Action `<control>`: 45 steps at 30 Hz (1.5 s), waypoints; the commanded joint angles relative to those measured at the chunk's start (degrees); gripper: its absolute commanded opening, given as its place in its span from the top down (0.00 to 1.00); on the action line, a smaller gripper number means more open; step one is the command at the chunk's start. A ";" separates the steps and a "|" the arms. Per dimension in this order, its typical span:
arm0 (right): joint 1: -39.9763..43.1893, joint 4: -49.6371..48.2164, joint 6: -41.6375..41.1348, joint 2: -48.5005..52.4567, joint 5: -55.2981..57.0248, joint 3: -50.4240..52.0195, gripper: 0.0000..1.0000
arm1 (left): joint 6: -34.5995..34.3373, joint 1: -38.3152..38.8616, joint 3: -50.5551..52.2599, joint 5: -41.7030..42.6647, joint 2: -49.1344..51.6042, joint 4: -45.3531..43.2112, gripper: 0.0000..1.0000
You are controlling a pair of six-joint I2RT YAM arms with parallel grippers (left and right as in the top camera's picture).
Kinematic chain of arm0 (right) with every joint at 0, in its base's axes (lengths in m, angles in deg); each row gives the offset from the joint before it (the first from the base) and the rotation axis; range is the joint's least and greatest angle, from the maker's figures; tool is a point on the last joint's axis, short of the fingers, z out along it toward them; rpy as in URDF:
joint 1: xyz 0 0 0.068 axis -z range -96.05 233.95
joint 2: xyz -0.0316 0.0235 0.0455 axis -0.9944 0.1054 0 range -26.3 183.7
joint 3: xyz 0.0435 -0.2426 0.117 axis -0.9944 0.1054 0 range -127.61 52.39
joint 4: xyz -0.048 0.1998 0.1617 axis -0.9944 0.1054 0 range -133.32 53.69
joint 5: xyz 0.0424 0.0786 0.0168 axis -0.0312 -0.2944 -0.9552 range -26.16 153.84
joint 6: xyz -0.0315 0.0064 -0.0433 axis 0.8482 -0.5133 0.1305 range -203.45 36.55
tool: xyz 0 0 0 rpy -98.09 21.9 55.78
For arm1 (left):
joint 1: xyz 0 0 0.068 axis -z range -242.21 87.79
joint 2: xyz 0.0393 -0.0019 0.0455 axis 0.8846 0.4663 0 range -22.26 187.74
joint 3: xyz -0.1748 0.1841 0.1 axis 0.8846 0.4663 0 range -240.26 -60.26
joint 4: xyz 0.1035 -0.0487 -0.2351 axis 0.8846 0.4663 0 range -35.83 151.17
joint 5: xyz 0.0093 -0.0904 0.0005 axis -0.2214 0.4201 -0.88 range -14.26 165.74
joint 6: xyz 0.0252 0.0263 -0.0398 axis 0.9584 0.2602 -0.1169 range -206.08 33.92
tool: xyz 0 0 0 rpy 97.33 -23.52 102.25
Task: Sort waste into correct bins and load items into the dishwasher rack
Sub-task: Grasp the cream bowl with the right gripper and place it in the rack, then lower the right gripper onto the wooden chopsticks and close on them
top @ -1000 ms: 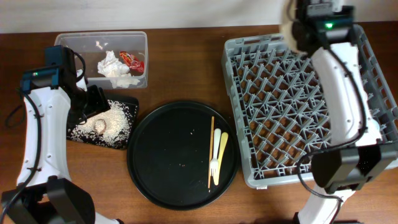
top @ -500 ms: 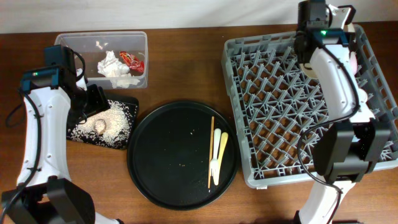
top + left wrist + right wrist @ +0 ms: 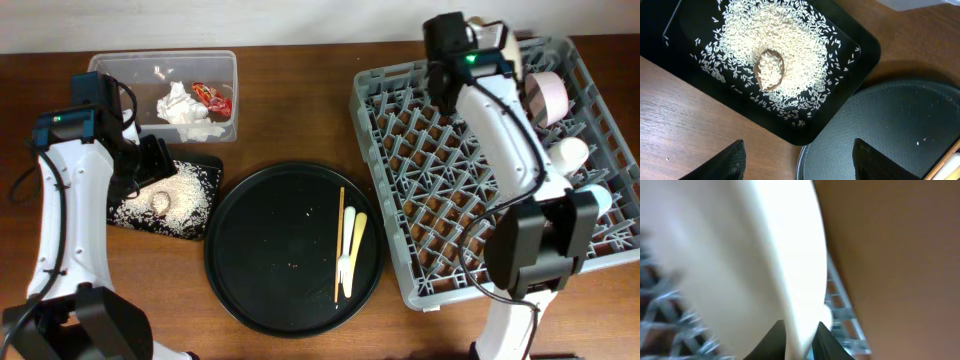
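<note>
Large cream bowl (image 3: 765, 255) is being released at its rim: the right gripper (image 3: 801, 337) has one dark finger (image 3: 777, 335) on each face of the thin edge, starting to open. The bowl fills the wrist view, blurred, with grey lattice beside and beneath it. It hangs over the middle of the far edge of the dishwasher rack (image 3: 372, 150).

It looks rigid, smooth and fairly heavy for an edge grip (likely glazed, so slippery), and it would probably swing or slide if jolted. The rim is the only sensible hold. A chip against the pegs is the risk when it is lowered.

Inside the rack, a small pink bowl (image 3: 548, 95) and a white cup (image 3: 570, 153) sit on the right side. The left gripper (image 3: 800, 162) hovers with fingers apart over the flat black tray (image 3: 850, 45) of rice (image 3: 775, 35).

Against a second ago, the right wrist has travelled from the rack's far right corner toward the middle of its far edge. The rack itself now sits skewed on the table, and the left arm has not moved.
</note>
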 commanded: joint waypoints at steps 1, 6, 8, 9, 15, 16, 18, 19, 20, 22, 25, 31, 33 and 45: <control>-1.22 0.76 -2.01 0.07 -5.38 0.61 0.78 | -0.33 -0.24 -0.63 -0.22 -1.01 -0.04 0.32; -1.27 4.09 -1.97 -0.02 -5.14 0.61 0.46 | -0.33 -0.24 -0.63 -0.22 -1.01 -0.35 0.32; -1.27 5.11 -2.01 -1.44 -4.98 0.61 0.14 | -0.33 -0.24 -0.63 -0.22 -1.01 -0.44 0.31; -1.27 5.09 -1.99 -3.13 -4.96 0.61 0.01 | -0.35 -0.24 -0.63 -0.22 -1.01 -0.46 0.31; -1.25 10.08 -1.38 -13.20 -15.91 0.59 0.02 | -0.33 -0.24 -0.63 -0.24 -1.01 -0.44 0.31; -1.25 10.29 -1.36 -15.02 -19.28 0.59 0.02 | -0.33 -0.24 -0.63 -0.24 -1.01 -0.44 0.30; -1.25 10.51 -1.27 -18.86 -26.91 0.59 0.02 | -0.33 -0.24 -0.63 -0.22 -1.01 -0.46 0.30; -1.25 12.11 0.31 -19.56 -32.17 0.59 0.02 | -0.33 -0.24 -0.63 -0.24 -1.01 -0.52 0.30; -1.25 14.25 0.44 -19.54 -37.35 0.61 0.02 | -0.33 -0.24 -0.63 -0.24 -1.01 -0.52 0.29; -1.27 18.84 3.26 -19.47 -52.96 0.66 0.02 | -0.33 -0.24 -0.63 -0.24 -1.01 -0.55 0.26; -1.99 23.65 3.21 -19.47 -68.91 1.03 0.02 | -0.33 -0.22 -0.63 -0.22 -1.01 -0.87 0.25; -22.49 12.31 -12.11 -19.37 -63.60 18.88 0.01 | -0.33 -0.17 -0.63 -0.20 -1.01 -0.48 0.25; -26.34 2.32 -18.95 -18.97 -63.21 28.06 0.02 | -0.33 -0.11 -0.63 -0.17 -1.01 -0.26 0.25; -30.69 -22.05 -27.17 -10.08 -63.23 42.51 0.18 | -0.35 4.44 -0.63 0.24 -1.01 -0.26 0.25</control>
